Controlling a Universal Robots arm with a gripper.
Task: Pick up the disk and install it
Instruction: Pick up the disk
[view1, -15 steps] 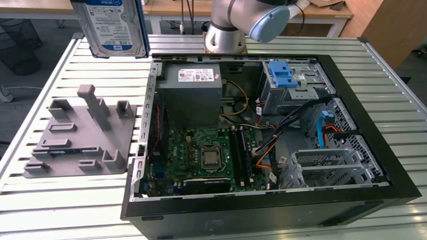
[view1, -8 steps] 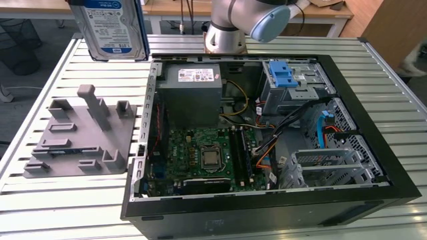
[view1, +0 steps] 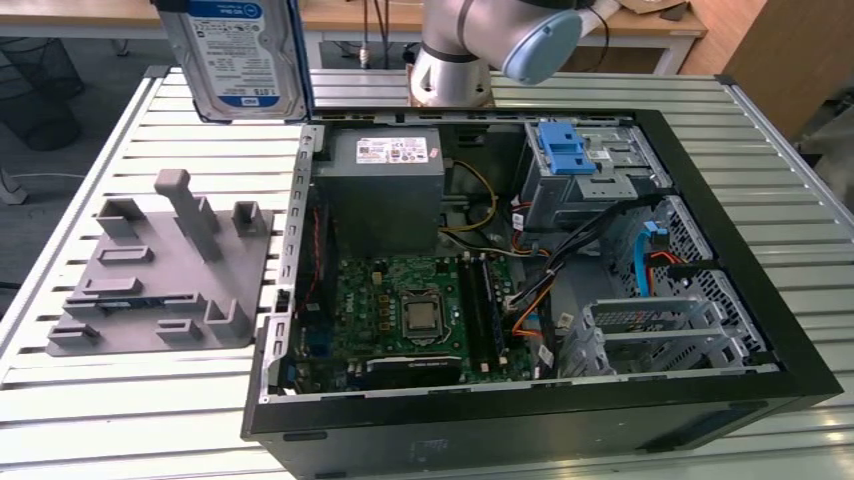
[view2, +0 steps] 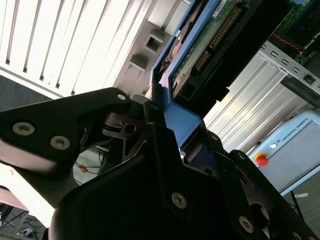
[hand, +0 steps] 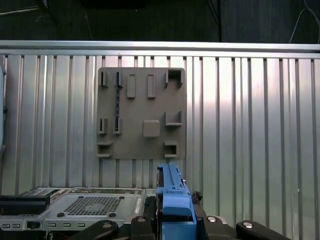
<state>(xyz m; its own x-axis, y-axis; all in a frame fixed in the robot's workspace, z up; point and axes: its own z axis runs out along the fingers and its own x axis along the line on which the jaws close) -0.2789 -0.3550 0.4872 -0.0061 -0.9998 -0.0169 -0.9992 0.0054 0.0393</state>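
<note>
Disk (view1: 243, 55) hangs upright, apparently over grey fixture (view1: 154, 265); I see gripper (hand: 176, 219) fingers pinching its blue rail (hand: 174, 197), probably sparing label and connectors.

A slatted metal table (view1: 120, 420) gleams under bright workshop light. Behind it stands a pale wooden desk (view1: 654, 25), with a wooden panel (view1: 781, 60) at the exterior view's right and a wire basket (view1: 34, 100) on the grey floor (view1: 20, 250).

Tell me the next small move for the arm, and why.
Probably carry the disk across toward the empty metal drive cage at the exterior view's lower right: the gripper is shut on it, and it hangs above the table, clear of the grey fixture.
</note>
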